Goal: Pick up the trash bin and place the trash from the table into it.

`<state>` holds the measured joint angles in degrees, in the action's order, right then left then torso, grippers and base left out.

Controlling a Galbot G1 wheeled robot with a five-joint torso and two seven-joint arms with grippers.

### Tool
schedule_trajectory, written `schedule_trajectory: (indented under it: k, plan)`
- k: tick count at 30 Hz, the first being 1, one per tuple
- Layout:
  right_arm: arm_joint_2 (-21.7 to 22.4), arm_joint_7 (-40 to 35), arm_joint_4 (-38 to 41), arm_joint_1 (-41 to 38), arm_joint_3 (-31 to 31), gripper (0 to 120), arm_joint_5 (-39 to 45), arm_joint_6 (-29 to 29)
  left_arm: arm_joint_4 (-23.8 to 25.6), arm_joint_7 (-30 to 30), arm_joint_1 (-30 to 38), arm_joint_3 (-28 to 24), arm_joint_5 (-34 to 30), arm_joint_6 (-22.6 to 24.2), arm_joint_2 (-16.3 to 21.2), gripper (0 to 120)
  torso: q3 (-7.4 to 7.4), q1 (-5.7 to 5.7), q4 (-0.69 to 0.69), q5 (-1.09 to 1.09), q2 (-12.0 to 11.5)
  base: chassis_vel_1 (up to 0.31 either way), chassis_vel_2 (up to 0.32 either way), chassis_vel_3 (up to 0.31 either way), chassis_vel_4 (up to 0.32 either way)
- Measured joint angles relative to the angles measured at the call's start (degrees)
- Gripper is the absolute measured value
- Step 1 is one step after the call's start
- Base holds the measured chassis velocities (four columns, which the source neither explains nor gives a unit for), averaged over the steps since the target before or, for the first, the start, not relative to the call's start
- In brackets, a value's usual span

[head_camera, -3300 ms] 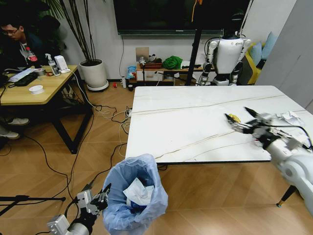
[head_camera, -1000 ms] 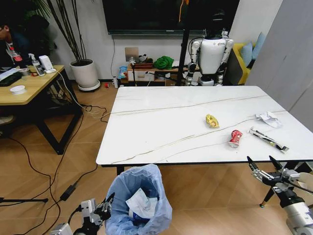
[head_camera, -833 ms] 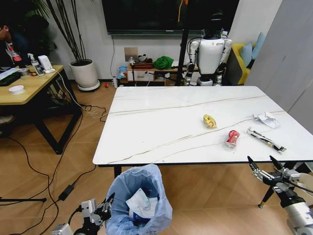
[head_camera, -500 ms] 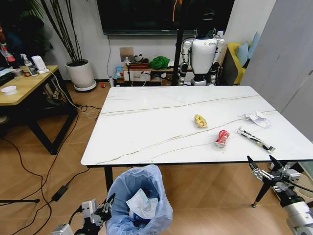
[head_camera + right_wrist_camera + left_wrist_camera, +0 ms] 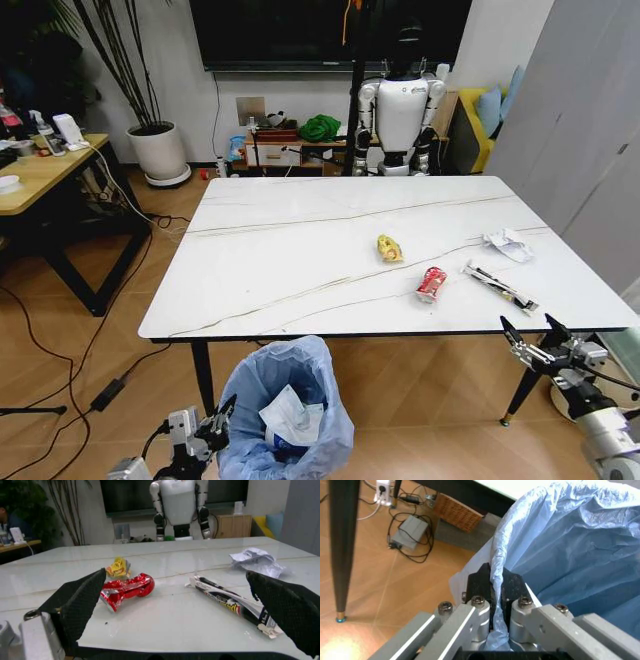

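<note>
Landmark: the table (image 5: 300, 250), marble-look top on slim black legs.
Trash bin: the blue-lined trash bin (image 5: 285, 405) hangs below the table's near edge, towards its left corner, with white tissue already inside.
Left gripper: the left gripper (image 5: 492, 588) is pinched tight on the bin's rim, bag plastic caught between its jaws; it sits just left of the bin.
Right gripper: the right gripper (image 5: 530, 335) hovers off the table's near right corner with its jaws spread wide, holding nothing.
Trash left: crumpled yellow wrapper (image 5: 388, 248) near the table's middle; crushed red can (image 5: 431, 284) just nearer the edge; long flattened wrapper (image 5: 497, 287) and white crumpled paper (image 5: 508, 243) towards the right end.
What changed: the whole table has slid leftward across the head view over the last moments, so the robot has shifted along it; the trash itself lies unmoved on the top.
Meaning: the can and flattened wrapper now lie straight ahead of the open gripper, likely within reach for the next pick.
</note>
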<state>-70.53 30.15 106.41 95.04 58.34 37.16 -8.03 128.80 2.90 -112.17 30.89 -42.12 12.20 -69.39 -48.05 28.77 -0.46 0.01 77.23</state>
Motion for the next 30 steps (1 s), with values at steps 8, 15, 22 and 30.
schedule_trajectory:
  k: [8,15,22,30]
  plan:
    - [10.05,-8.46,1.01,-2.68,-9.95,100,-0.20,1.12,2.26,0.07,-2.66,1.72,0.07,-0.03,0.30,0,0.00,0.00,0.02,-0.03,0.00,-0.016,-0.017,0.019,0.010]
    - [14.29,-13.70,0.50,-7.18,-18.42,100,1.33,4.56,2.83,0.06,-4.24,2.77,0.11,-0.10,0.40,0,0.00,0.00,0.00,0.01,0.00,0.000,0.000,0.000,0.000]
    - [17.22,-16.52,-2.75,-13.94,-26.90,100,2.75,6.44,3.04,0.04,-5.08,3.63,0.55,-0.16,-0.39,0,0.00,0.00,0.01,-0.01,0.00,0.000,0.000,0.000,0.000]
    - [18.97,-25.53,-4.73,-21.59,-34.88,100,8.22,9.08,3.08,0.02,-5.23,4.52,0.90,-0.17,-1.31,0,0.00,0.00,0.01,-0.02,0.00,0.000,0.000,0.000,0.000]
